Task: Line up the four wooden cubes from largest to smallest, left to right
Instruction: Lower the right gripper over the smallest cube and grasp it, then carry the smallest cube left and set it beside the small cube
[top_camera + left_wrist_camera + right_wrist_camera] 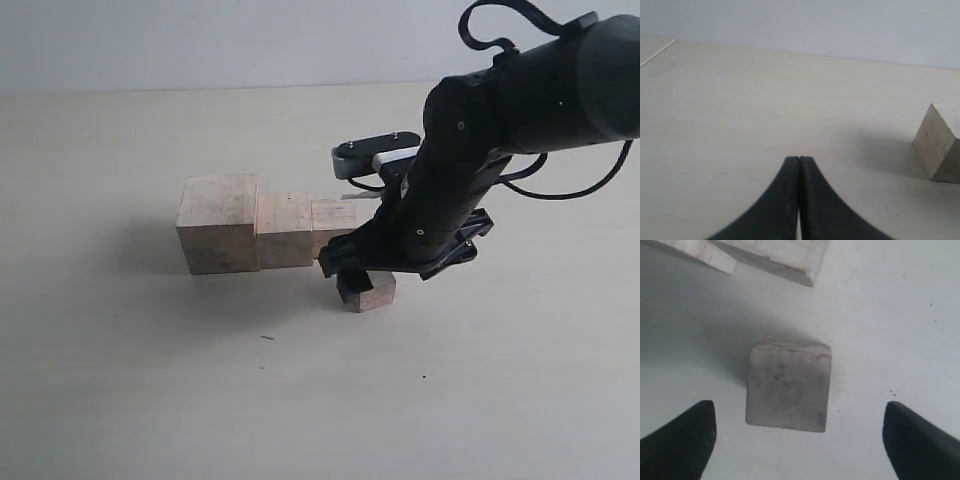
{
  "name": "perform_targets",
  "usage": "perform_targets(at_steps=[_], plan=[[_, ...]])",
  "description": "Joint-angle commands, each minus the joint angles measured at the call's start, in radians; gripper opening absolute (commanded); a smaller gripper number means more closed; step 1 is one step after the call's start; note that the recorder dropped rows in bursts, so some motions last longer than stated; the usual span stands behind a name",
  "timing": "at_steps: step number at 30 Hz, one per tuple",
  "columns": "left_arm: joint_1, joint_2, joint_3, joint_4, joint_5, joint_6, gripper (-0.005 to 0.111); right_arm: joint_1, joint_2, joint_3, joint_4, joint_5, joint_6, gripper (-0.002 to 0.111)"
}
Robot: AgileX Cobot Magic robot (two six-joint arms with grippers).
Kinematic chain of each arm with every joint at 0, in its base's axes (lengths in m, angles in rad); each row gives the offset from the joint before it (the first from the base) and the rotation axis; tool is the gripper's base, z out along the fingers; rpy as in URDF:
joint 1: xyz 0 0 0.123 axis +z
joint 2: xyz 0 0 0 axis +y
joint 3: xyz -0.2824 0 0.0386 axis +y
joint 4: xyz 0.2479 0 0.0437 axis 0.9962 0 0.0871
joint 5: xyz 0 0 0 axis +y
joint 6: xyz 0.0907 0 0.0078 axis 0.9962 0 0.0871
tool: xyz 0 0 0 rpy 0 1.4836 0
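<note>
The smallest wooden cube [370,292] is lying alone on the table [150,400]. It is just in front of the right end of a row formed by the other three, and is touching none of them. In that row the largest wooden cube [218,223] is sitting at the left, with the second wooden cube [285,229] standing against its right side. The third wooden cube [333,224] is standing against the second.

The table is showing a pale beige, matte top with a few dark specks. A plain, pale grey wall [200,40] is rising behind it.

The right gripper [385,268] is hanging directly over the smallest cube. In the right wrist view its two dark fingers [682,440] are standing wide apart. The cube [789,386] is lying between them, with bare table showing on both sides, so neither finger is touching it.

The left gripper [799,162] is showing only in its own wrist view. Its fingers are pressing together with nothing between them, above bare table. A wooden cube [940,145] is sitting well off to one side, cut by the frame edge, and which of the four it is cannot be told there.
</note>
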Motion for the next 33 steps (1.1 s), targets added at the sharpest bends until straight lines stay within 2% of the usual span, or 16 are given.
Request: perform_targets(at_steps=[1, 3, 4, 5, 6, 8, 11, 13, 15, 19, 23, 26, 28, 33], plan=[[0.0, -0.006, 0.003, -0.001, -0.011, -0.009, 0.0, -0.004, 0.032, 0.002, 0.001, -0.039, -0.039, 0.085], [0.0, -0.006, 0.003, -0.001, -0.011, -0.009, 0.0, -0.004, 0.035, 0.002, 0.009, -0.042, -0.064, 0.072], [0.0, -0.006, 0.003, -0.001, -0.011, -0.009, 0.0, -0.004, 0.036, 0.002, 0.009, -0.038, -0.064, 0.055], [0.0, -0.006, 0.003, -0.001, -0.011, -0.009, 0.0, -0.004, 0.036, 0.002, 0.009, -0.03, -0.064, 0.045], [0.0, -0.006, 0.003, -0.001, -0.011, -0.009, 0.0, -0.004, 0.036, 0.002, 0.009, -0.011, -0.065, 0.027], [0.0, -0.006, 0.003, -0.001, -0.011, -0.009, 0.0, -0.004, 0.028, -0.011, 0.005, 0.035, -0.14, 0.001], [0.0, -0.006, 0.003, -0.001, -0.011, -0.009, 0.0, -0.004, 0.003, -0.106, -0.135, 0.236, -0.322, 0.0], [0.0, -0.006, 0.003, -0.001, -0.011, -0.009, 0.0, -0.012, -0.007, -0.186, -0.28, 0.387, -0.329, 0.0], [0.0, -0.006, 0.003, -0.001, -0.011, -0.009, 0.0, -0.065, -0.009, -0.266, -0.304, 0.465, -0.353, 0.0], [0.0, -0.006, 0.003, -0.001, -0.011, -0.009, 0.0, -0.17, -0.009, -0.348, -0.221, 0.477, -0.483, 0.0], [0.0, -0.006, 0.003, -0.001, -0.011, -0.009, 0.0, -0.287, -0.006, -0.37, 0.019, 0.462, -0.871, 0.0], [0.0, -0.006, 0.003, -0.001, -0.011, -0.009, 0.0, -0.345, 0.019, -0.37, 0.108, 0.466, -1.154, 0.0], [0.0, -0.006, 0.003, -0.001, -0.011, -0.009, 0.0, -0.359, 0.044, -0.37, 0.084, 0.45, -1.26, 0.0], [0.0, -0.006, 0.003, -0.001, -0.011, -0.009, 0.0, -0.359, 0.127, -0.37, 0.079, 0.402, -1.332, 0.0]])
